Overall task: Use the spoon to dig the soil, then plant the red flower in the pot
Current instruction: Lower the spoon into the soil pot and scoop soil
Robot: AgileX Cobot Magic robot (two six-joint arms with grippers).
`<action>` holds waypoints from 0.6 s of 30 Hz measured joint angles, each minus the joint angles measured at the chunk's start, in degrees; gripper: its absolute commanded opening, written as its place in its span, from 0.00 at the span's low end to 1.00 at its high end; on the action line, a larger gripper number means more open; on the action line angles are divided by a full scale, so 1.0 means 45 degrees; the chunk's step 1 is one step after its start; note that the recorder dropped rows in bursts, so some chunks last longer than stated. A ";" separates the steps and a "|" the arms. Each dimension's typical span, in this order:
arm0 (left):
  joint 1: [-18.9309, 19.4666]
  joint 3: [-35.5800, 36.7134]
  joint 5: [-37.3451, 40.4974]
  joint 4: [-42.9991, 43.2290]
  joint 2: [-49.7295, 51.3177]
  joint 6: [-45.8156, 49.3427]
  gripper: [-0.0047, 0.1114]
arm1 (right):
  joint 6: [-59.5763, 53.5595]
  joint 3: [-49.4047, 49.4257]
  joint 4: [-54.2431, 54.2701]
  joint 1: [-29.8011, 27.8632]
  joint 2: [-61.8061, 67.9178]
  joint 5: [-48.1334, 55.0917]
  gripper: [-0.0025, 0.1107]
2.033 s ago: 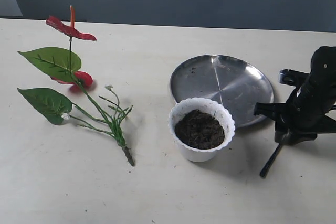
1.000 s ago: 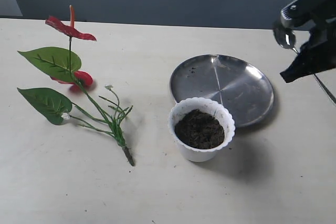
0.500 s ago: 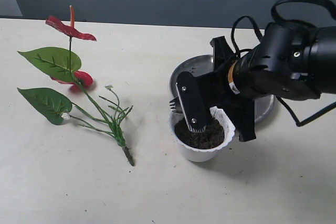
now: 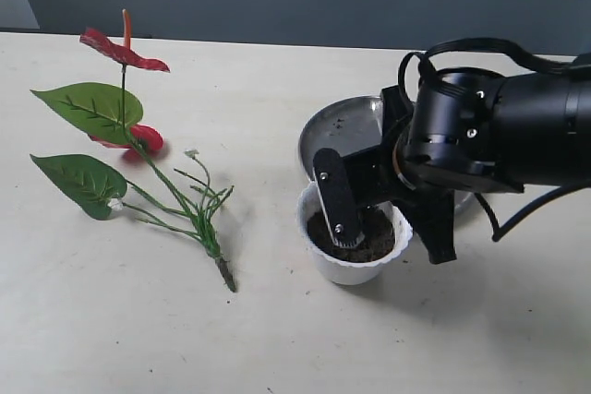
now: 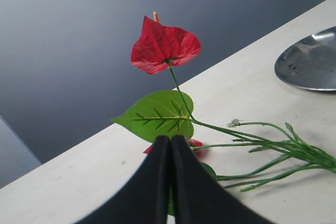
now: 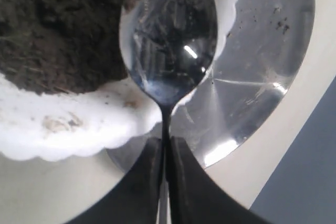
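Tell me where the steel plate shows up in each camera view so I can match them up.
Exterior view: the steel plate lies right of centre, behind the pot, mostly hidden by the right arm.
Left wrist view: only part of it shows at the right edge, beyond the red flower.
Right wrist view: it fills the right side, behind the spoon.
Shared landmark: the pale tabletop under it; the white pot links exterior and right wrist views.

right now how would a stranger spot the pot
Start at the shallow round steel plate right of centre on the pale table. Against its near edge stands the small white plastic pot holding dark soil. Only it has a scalloped rim.
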 measured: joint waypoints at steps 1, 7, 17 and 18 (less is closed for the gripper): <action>0.0000 0.0000 0.0000 0.0000 0.0000 0.0000 0.05 | 0.0000 0.0000 0.0008 0.0066 0.0000 0.0000 0.02; 0.0000 0.0000 0.0000 0.0000 0.0000 0.0000 0.05 | 0.0063 0.0000 0.0169 0.0473 0.0000 0.0000 0.02; 0.0000 0.0000 0.0000 0.0000 0.0000 0.0000 0.05 | 0.0063 -0.0021 0.0491 0.0481 0.0391 0.0936 0.02; 0.0000 0.0000 0.0000 0.0000 0.0000 0.0000 0.05 | 0.0353 -0.0021 0.0520 0.0500 0.0391 0.1025 0.02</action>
